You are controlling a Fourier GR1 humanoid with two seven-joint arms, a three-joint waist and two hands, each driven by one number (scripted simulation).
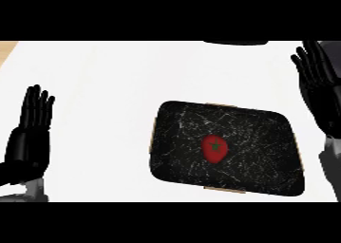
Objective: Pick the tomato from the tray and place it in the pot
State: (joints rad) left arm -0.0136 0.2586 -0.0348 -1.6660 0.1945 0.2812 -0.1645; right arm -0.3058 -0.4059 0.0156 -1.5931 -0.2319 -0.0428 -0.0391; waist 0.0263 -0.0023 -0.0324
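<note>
Red tomato [214, 148] lying near the centre of the black speckled tray [180, 166] (green stem patch facing up), touched by neither hand. Left hand [29, 128] resting at nine o'clock, fingers straight and holding nothing. Right hand [318, 76] at two o'clock, likewise flat and empty. White counter [102, 76] beneath.

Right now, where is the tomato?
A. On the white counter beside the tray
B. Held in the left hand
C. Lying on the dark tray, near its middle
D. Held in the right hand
C. The tomato lies on the tray near its middle, while the left hand and the right hand are both open and away from it.
</note>
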